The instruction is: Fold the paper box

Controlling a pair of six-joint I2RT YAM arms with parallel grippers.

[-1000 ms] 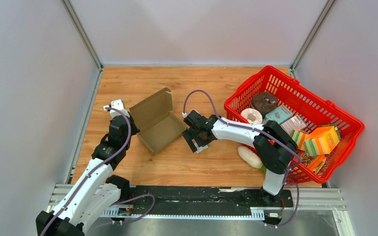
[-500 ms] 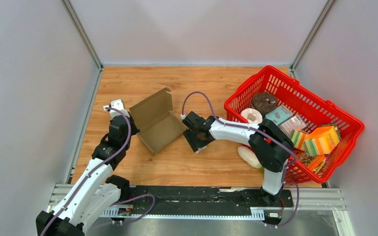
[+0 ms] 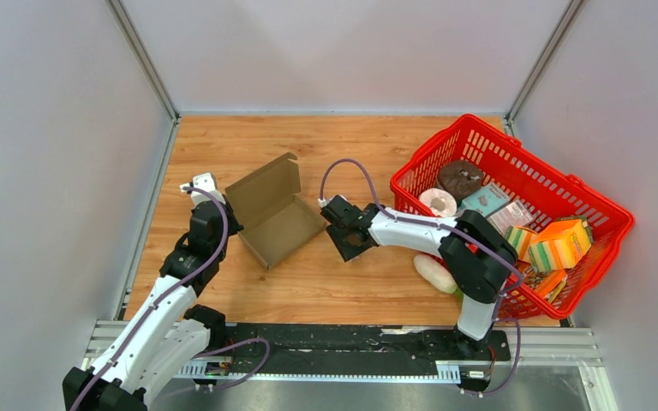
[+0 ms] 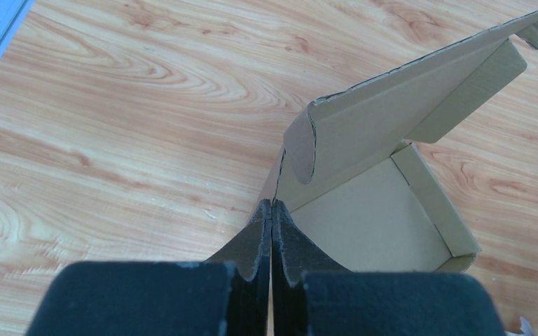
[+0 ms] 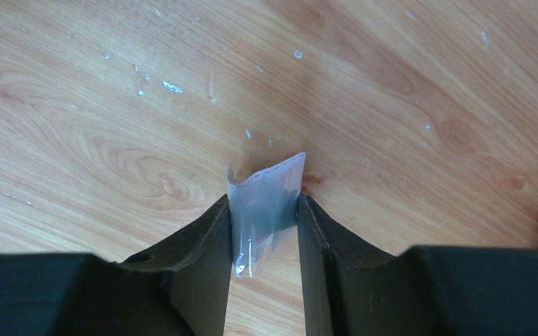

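Note:
The paper box (image 3: 274, 214) is plain brown cardboard, lying open on the wooden table with its lid flap raised at the back. In the left wrist view the paper box (image 4: 378, 224) shows its bare floor and low walls. My left gripper (image 3: 230, 224) (image 4: 272, 210) is shut on the box's back-left wall corner. Right of the box, my right gripper (image 3: 353, 244) (image 5: 263, 201) points down at the table. Its fingers press both sides of a small white packet (image 5: 270, 182), which buckles between them. The top view hides the packet under the gripper.
A red plastic basket (image 3: 480, 133) full of several groceries stands at the right. A white oblong item (image 3: 434, 272) lies on the table against its near side. White crumbs (image 5: 171, 87) dot the wood ahead of the right gripper. Grey walls enclose the table.
My right gripper's jaws have narrowed from wide open onto the packet, and the wrist has shifted slightly. The left arm and the box have not moved.

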